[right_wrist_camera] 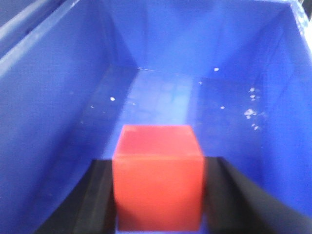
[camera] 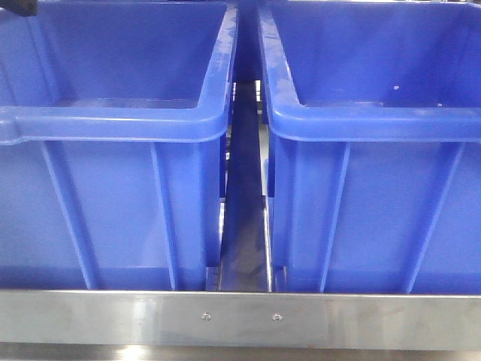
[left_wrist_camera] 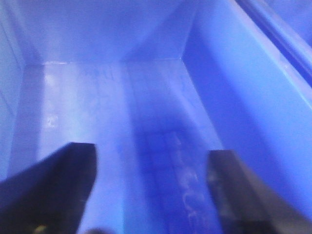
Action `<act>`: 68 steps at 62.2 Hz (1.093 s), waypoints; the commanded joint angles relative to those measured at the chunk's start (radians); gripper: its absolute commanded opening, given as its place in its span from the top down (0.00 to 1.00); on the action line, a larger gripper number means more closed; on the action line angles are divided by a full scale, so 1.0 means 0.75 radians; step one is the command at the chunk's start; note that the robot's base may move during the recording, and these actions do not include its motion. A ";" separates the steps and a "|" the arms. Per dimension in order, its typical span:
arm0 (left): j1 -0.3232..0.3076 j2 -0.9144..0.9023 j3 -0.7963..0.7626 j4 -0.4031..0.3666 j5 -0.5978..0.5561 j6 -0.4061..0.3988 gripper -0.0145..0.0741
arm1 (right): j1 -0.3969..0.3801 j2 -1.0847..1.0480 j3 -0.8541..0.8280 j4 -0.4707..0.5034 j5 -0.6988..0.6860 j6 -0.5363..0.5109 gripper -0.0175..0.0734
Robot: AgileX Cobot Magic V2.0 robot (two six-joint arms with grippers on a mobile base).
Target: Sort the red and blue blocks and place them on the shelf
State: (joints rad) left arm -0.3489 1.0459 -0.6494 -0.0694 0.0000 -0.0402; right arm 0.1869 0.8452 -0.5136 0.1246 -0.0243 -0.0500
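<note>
Right gripper (right_wrist_camera: 158,195) fingers flank red block (right_wrist_camera: 158,180), inside blue bin (right_wrist_camera: 58,97).

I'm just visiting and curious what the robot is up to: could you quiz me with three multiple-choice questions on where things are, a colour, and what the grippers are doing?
1. Where is the right gripper?
A. inside a blue bin
B. above a grey tray
C. on the floor

2. What colour is the block between its fingers?
A. green
B. red
C. yellow

3. What is the left gripper doing?
A. gripping a block
B. open, holding nothing
C. holding a cup

Answers:
1 A, blue walls surround it.
2 B, the cube is bright red.
3 B, only bin floor shows between its fingers.
</note>
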 commanded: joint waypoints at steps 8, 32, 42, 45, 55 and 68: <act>-0.014 -0.019 -0.052 0.001 -0.109 -0.005 0.30 | -0.001 -0.006 -0.052 0.015 -0.118 -0.012 0.16; -0.014 -0.166 -0.054 0.001 -0.109 -0.005 0.66 | -0.001 -0.158 -0.104 0.015 -0.037 -0.012 0.24; 0.001 -0.253 -0.054 0.045 -0.076 -0.003 0.69 | -0.001 -0.250 -0.104 0.017 -0.043 -0.012 0.54; 0.024 -0.282 -0.054 0.045 -0.052 -0.003 0.69 | -0.001 -0.282 -0.104 0.017 -0.040 -0.013 0.69; 0.168 -0.402 -0.054 0.045 0.089 -0.003 0.69 | -0.001 -0.359 -0.104 0.016 -0.025 -0.013 0.75; 0.334 -0.595 -0.054 0.045 0.297 -0.003 0.69 | -0.018 -0.471 -0.104 0.016 0.167 -0.013 0.75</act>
State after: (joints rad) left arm -0.1255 0.6502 -0.6517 -0.0343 0.2421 -0.0402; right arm 0.1869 0.5187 -0.5520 0.1309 0.1149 -0.0500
